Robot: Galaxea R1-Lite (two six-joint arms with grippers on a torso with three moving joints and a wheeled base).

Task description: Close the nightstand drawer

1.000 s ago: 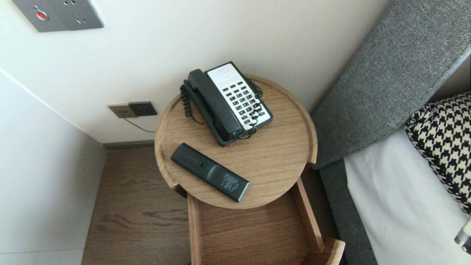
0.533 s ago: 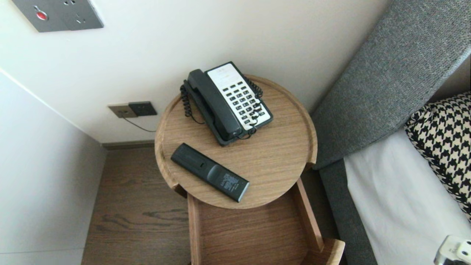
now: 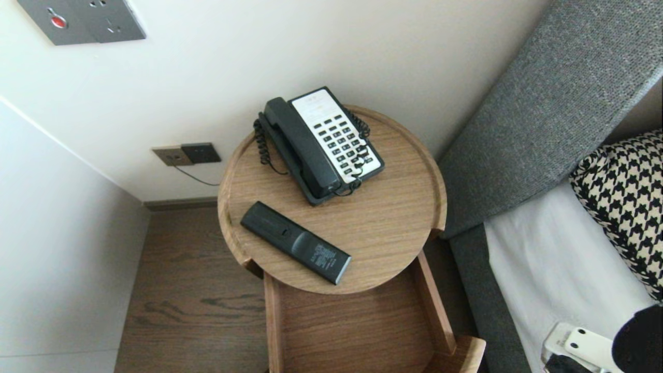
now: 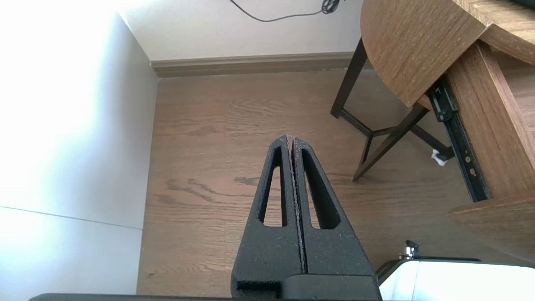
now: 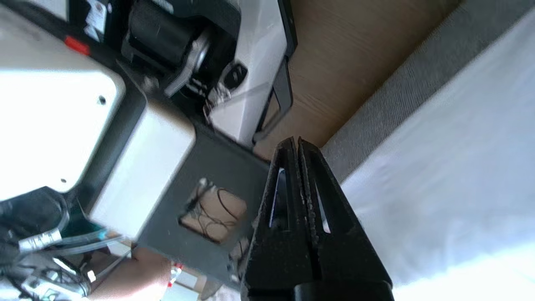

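A black remote control [image 3: 295, 242] lies slantwise on the front left of a round wooden bedside table [image 3: 386, 220]. Behind it stands a black-and-white desk phone [image 3: 321, 145] with its handset on the cradle. Below the tabletop a wooden drawer [image 3: 357, 331] stands pulled out and looks empty. My right arm [image 3: 582, 347] shows at the lower right corner, over the bed's edge and well away from the table. My right gripper [image 5: 297, 140] is shut on nothing, its tips over the bed's grey side. My left gripper [image 4: 291, 138] is shut, empty, and hangs parked above the wood floor left of the table.
A bed with a white sheet [image 3: 564, 280], a grey padded headboard [image 3: 549, 109] and a houndstooth pillow [image 3: 627, 197] borders the table's right side. Walls close the back and left, with sockets [image 3: 186, 154]. Dark table legs [image 4: 376, 138] stand on the floor. My own base [image 5: 125, 125] fills the left part of the right wrist view.
My right arm has come further into the head view at the lower right, moving left over the bed. The remote, phone, drawer and left gripper have stayed still.
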